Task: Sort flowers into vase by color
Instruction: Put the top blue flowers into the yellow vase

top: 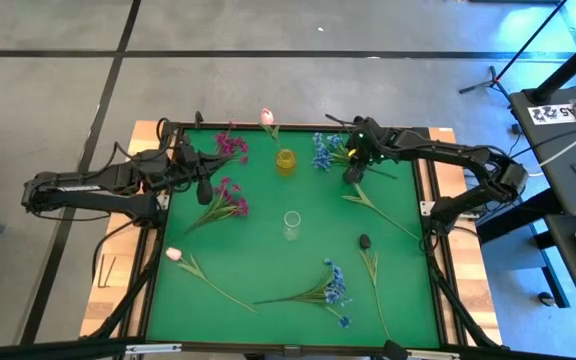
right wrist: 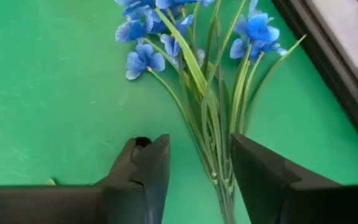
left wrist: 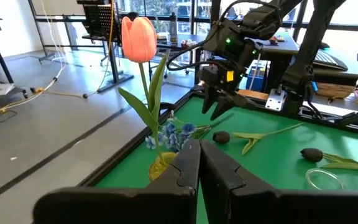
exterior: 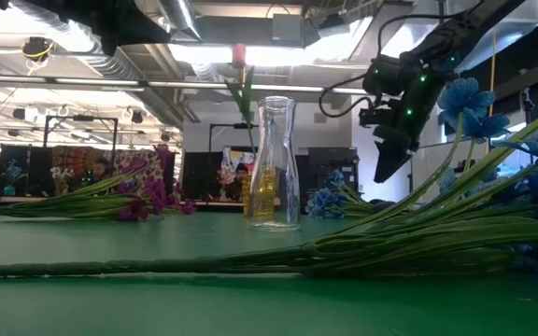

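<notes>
A pink tulip stands with its stem in the yellow vase at the far middle of the table. My left gripper is shut on nothing, at the left beside a magenta cluster. My right gripper is open and hovers above the stems of a blue-blossom spray at the far right. Its fingers stand either side of the stems without touching them. An empty clear vase stands mid-table.
Lying flat on the green mat are a second magenta cluster, a pink tulip, another blue spray, a dark bud on its long stem and a leafy stem. A raised frame edges the table.
</notes>
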Robot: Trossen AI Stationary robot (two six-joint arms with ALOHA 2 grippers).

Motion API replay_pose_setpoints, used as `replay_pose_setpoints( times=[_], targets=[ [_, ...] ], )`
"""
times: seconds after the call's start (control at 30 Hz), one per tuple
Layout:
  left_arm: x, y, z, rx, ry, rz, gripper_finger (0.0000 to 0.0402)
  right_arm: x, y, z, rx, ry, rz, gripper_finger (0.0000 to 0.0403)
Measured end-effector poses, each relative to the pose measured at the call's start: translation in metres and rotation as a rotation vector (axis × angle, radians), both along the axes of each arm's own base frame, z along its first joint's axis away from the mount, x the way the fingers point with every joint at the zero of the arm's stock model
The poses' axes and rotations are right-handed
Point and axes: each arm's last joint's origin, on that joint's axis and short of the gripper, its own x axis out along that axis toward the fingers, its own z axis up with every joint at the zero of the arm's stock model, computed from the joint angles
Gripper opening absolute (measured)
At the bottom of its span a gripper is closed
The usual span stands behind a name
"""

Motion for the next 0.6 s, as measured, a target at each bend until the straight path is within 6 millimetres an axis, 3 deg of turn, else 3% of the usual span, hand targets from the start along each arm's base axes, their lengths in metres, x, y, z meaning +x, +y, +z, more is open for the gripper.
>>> replay_pose_setpoints(
  times=[0.3,0.6],
  targets=[
    [0.000,0.000,0.000,-0.001,0.000,-0.001,0.0006,-0.020,-0.020,-0.004,0.067,-0.029,-0.075,0.0170],
    [0.000,-0.001,-0.002,-0.028,0.004,-0.016,0.0006,-0.017,-0.023,-0.020,0.117,0.023,-0.071,0.0170]
  ],
)
